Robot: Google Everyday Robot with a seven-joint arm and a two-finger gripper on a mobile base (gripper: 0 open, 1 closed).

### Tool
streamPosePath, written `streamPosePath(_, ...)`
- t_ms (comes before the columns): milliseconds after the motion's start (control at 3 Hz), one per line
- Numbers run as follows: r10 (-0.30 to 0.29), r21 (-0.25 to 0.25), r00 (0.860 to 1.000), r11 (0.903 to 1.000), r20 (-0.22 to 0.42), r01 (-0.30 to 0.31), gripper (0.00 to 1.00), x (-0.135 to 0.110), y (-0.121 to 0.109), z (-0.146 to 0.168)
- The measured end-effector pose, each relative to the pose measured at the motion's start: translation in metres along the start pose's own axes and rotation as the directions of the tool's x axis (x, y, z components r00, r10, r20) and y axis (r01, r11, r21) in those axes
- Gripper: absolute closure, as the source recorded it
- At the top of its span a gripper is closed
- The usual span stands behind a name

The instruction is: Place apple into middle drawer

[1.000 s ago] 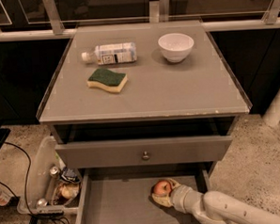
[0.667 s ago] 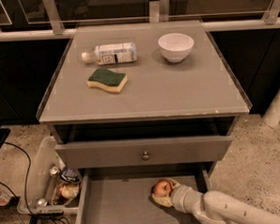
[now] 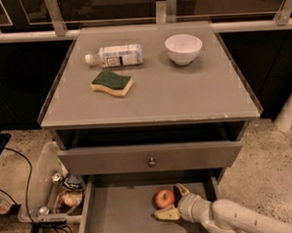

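Observation:
The red apple (image 3: 164, 198) sits on the flat grey floor of the open middle drawer (image 3: 119, 215), near its back right. My gripper (image 3: 173, 202) is inside the drawer just right of the apple. It is open, with one tan fingertip (image 3: 181, 189) behind the apple and the other (image 3: 165, 214) in front of it. The fingers flank the apple's right side without squeezing it. My white arm reaches in from the lower right.
Above the open drawer is a closed grey drawer front with a round knob (image 3: 152, 162). On the tabletop lie a plastic bottle (image 3: 116, 55), a green-and-yellow sponge (image 3: 112, 83) and a white bowl (image 3: 183, 48). A clear bin of clutter (image 3: 56, 191) and cables stand at the left.
The fingers have spread apart from the apple, which now rests on the drawer floor. The apple sits slightly further left than before.

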State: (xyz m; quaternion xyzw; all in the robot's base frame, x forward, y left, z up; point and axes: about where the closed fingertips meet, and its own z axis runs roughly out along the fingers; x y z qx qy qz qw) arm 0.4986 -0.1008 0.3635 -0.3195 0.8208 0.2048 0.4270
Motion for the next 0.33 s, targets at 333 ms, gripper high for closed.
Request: streamPosePath(333, 0.0, 0.0, 1.0, 1.0, 0.0, 0.0, 0.0, 0.0, 0.0, 0.0)
